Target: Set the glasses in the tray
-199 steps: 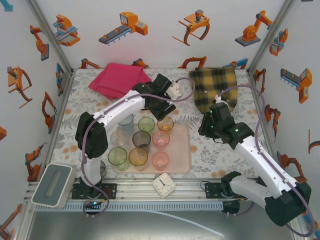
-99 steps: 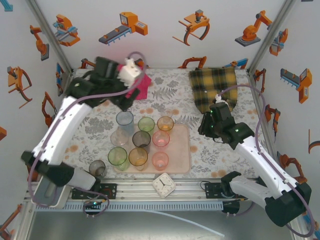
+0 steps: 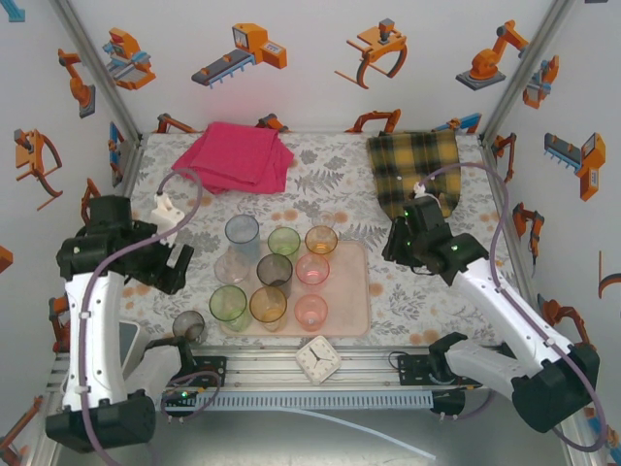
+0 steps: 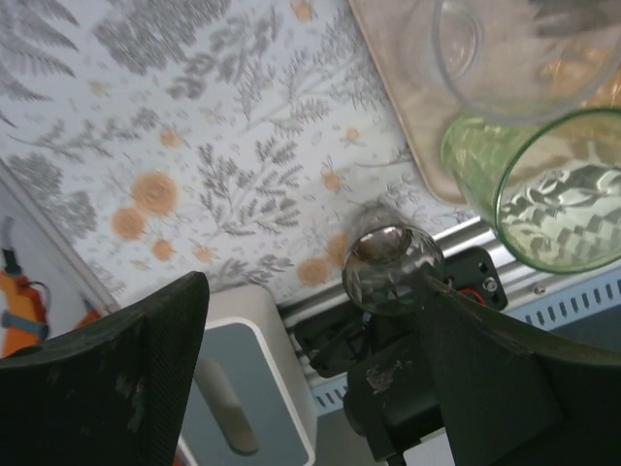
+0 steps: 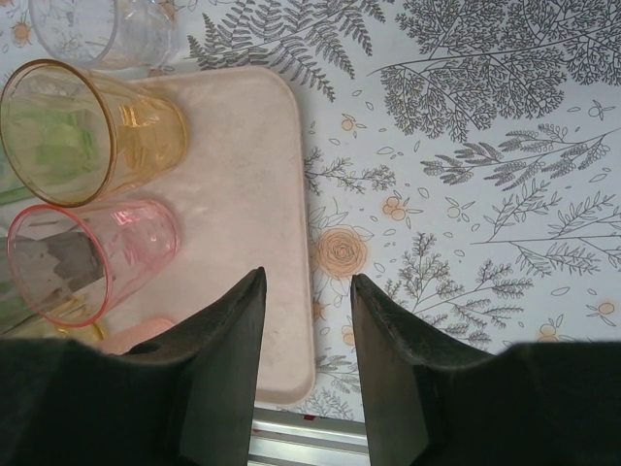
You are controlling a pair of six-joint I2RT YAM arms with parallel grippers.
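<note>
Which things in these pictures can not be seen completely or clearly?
- Top view: the grey box, mostly hidden behind the left arm.
- Left wrist view: the green glass, cut off by the right edge; the clear glass, by the top edge.
- Right wrist view: the off-tray clear glass, cut off by the top edge.
- Top view: the clock, hands too small to read.

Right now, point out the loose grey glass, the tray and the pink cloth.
loose grey glass (image 4: 391,270): left wrist view, its middle.
tray (image 3: 350,291): top view, bare right part.
pink cloth (image 3: 238,155): top view, middle.
</note>
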